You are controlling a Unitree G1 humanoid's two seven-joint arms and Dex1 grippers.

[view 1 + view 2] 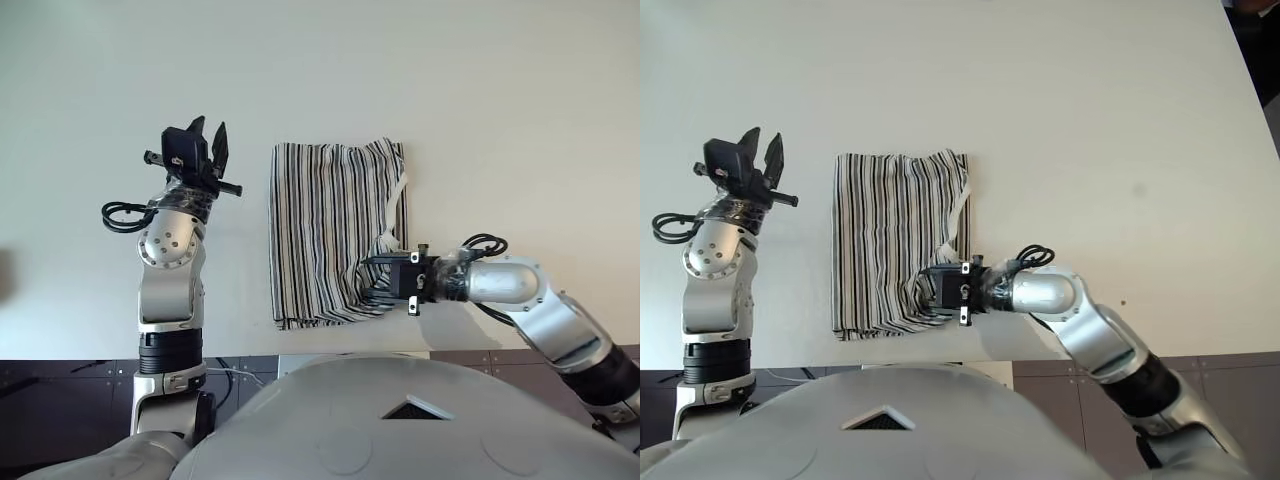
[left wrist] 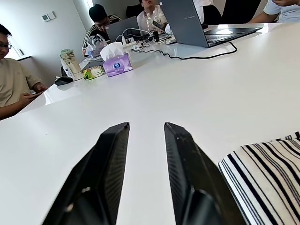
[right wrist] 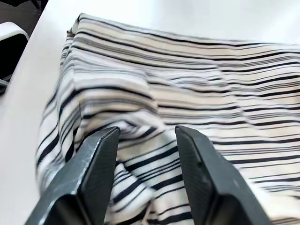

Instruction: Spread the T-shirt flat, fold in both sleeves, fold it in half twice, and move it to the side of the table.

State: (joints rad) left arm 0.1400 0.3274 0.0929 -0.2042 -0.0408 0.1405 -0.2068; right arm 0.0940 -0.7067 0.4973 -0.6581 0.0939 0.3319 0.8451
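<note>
Striped black on cream, the soft jersey T-shirt (image 1: 325, 225) lies at the centre of the left eye view on a smooth white tabletop (image 1: 520, 120), already folded into a tall, narrow rectangle with its sleeves apparently tucked in. Its lower right corner is rumpled. There the right claw (image 1: 375, 288) sits low on the cloth, its two black fingers (image 3: 101, 159) spread apart and straddling a raised ridge of fabric without pinching it. The left claw (image 1: 210, 128) hangs raised at the left of the frame, near the shirt's upper left edge but clear of it, fingers parted and holding nothing. The garment looks light and limp, and would likely sag, slide on the slick surface and shed its folds if lifted by one point. Pinching all layers together at the stacked corners or hem edge seems the safest hold.
</note>
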